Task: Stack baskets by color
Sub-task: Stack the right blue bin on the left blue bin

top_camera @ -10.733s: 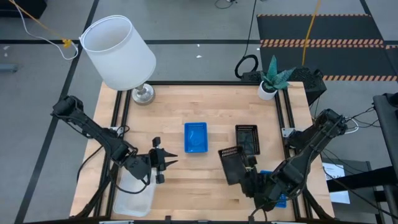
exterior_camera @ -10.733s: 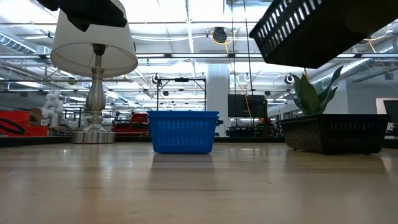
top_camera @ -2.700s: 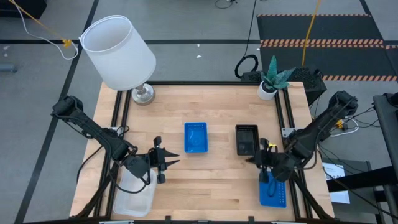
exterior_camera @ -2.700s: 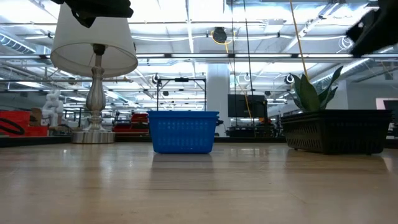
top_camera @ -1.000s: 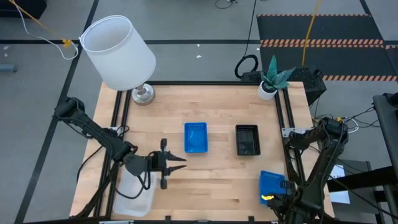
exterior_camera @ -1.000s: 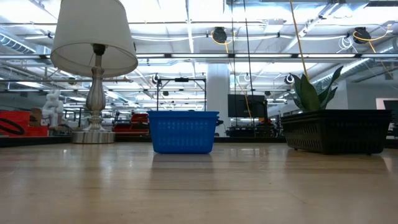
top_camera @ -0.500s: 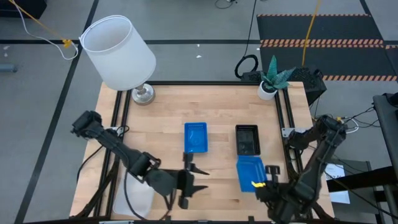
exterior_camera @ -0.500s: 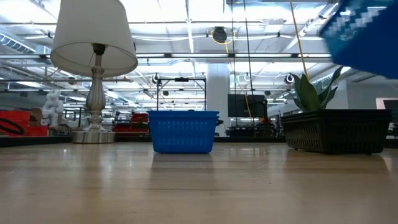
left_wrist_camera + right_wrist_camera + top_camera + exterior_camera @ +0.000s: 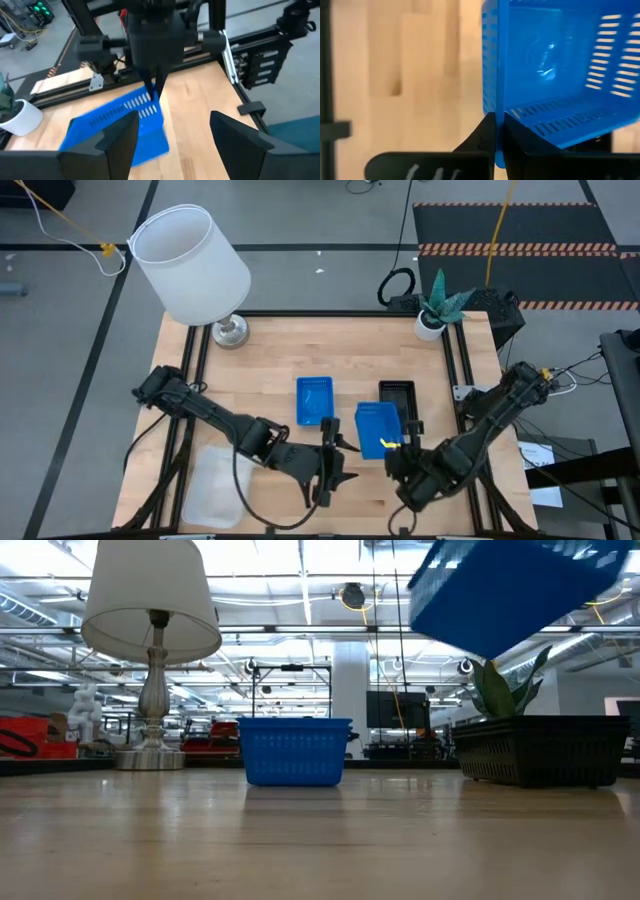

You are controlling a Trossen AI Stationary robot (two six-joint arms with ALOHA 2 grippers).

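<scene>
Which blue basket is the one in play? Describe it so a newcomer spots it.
Start at the wooden table; near its middle a blue basket and a black one sit flat. The carried basket hangs tilted between them, its rim pinched by the right gripper: the only one off the table.

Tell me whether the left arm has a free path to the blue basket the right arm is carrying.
Probably yes. The left gripper is open with bare table between it and the carried blue basket, which the right gripper pinches by one wall, leaving the near side uncovered.
</scene>
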